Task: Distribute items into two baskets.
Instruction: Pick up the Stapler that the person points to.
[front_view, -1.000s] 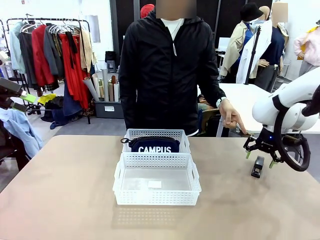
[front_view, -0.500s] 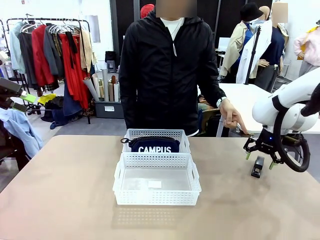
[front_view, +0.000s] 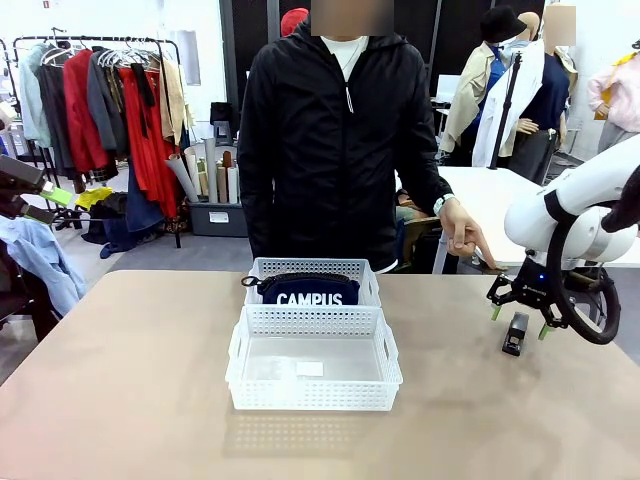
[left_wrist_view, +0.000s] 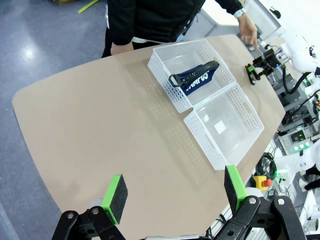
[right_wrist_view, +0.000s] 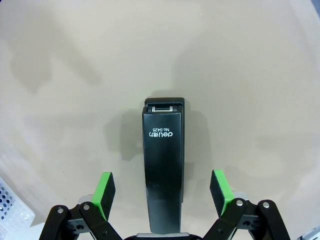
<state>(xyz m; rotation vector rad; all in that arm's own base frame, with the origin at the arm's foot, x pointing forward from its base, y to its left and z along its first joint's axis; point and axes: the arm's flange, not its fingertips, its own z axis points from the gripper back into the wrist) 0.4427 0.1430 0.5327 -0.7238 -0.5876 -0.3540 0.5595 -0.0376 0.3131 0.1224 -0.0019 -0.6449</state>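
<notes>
The navy CAMPUS pouch (front_view: 303, 292) lies in the far white basket (front_view: 311, 269), also seen in the left wrist view as pouch (left_wrist_view: 196, 78) in basket (left_wrist_view: 172, 90). The near basket (front_view: 313, 388) holds nothing but a small label; it is the lower right basket (left_wrist_view: 225, 127) in the left wrist view. A black stapler (front_view: 515, 334) (right_wrist_view: 163, 165) lies flat on the table at the right. My right gripper (front_view: 517, 318) (right_wrist_view: 162, 191) hovers over it, open, with a finger on either side and apart from it. My left gripper (left_wrist_view: 175, 195) is open, high above the table's left end.
A person in a black jacket stands at the far side, one hand (front_view: 465, 235) hanging near the table's right corner. The tan table (front_view: 130, 380) has free room left and right of the baskets. Clothes racks stand behind.
</notes>
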